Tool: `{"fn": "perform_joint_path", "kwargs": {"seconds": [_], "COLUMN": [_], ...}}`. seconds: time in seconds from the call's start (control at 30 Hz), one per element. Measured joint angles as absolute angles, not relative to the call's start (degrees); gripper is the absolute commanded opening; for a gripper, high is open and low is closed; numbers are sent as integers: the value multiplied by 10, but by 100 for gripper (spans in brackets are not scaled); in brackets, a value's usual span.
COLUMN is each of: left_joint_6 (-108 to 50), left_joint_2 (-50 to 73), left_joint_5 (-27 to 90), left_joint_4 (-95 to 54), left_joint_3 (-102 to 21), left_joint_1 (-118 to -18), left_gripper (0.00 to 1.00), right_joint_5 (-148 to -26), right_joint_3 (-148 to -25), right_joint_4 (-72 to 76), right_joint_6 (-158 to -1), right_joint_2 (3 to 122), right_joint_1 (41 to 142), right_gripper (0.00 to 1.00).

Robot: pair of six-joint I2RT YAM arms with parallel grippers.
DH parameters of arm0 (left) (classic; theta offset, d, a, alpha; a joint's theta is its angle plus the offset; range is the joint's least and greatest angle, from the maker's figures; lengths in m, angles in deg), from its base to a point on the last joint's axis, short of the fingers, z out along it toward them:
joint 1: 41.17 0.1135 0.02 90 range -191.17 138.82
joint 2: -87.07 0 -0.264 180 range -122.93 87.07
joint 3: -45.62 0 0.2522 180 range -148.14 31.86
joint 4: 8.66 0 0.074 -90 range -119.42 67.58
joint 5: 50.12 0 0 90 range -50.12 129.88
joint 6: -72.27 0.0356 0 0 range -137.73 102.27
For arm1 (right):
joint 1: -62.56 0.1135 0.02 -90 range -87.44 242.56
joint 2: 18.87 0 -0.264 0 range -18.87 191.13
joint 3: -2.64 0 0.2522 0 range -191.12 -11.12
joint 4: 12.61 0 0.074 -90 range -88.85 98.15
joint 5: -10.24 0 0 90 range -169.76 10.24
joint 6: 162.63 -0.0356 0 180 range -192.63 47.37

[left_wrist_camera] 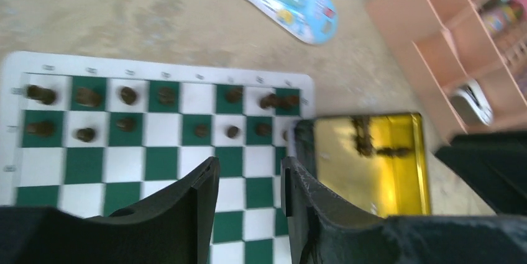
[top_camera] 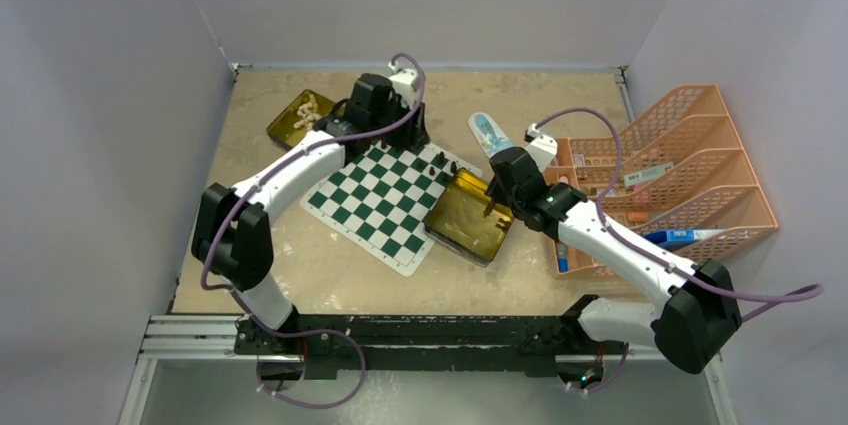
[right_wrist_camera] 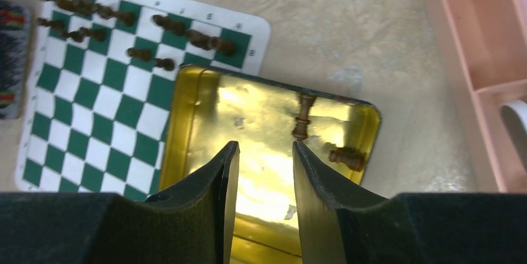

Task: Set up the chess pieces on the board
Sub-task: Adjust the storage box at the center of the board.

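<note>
The small dark brown chess pieces (left_wrist_camera: 127, 95) stand in two rows along one edge of the thin green-and-white checked board (left_wrist_camera: 161, 164) on the tabletop (top_camera: 320, 275), so this side looks almost done. Two more (right_wrist_camera: 302, 117) lie flat in the shiny gold rectangular tin (right_wrist_camera: 205, 109), one with its long axis pointing away from the right pincer (right_wrist_camera: 265, 152), the other lying across. The cream-white pieces (top_camera: 308, 110) remain in a second gold tin (top_camera: 283, 128), and both this pincer and the left pincer (left_wrist_camera: 248, 171) are spread, holding nothing.
</note>
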State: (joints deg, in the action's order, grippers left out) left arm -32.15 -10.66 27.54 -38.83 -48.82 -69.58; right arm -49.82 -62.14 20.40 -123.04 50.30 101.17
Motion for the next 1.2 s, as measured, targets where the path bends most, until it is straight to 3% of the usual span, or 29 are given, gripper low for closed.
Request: {"fn": "perform_joint_path", "kwargs": {"seconds": [0.4, 0.83, 1.2], "left_joint_6": [-322, -316, -304], "left_joint_2": [-61, -66, -131], "left_joint_5": [237, 304, 411], "left_joint_4": [-384, -376, -390], "left_joint_3": [-351, -349, -373], "left_joint_1": [-800, -853, -899], "left_gripper": [42, 43, 36], "right_joint_5": [-498, -497, -492], "right_joint_3": [-579, -547, -547], "right_joint_4": [218, 225, 226], "right_joint_6": [-1251, -1293, -1290], "right_joint_2": [505, 515, 472], "right_joint_1": [951, 942, 942], "right_gripper": [37, 37, 37]}}
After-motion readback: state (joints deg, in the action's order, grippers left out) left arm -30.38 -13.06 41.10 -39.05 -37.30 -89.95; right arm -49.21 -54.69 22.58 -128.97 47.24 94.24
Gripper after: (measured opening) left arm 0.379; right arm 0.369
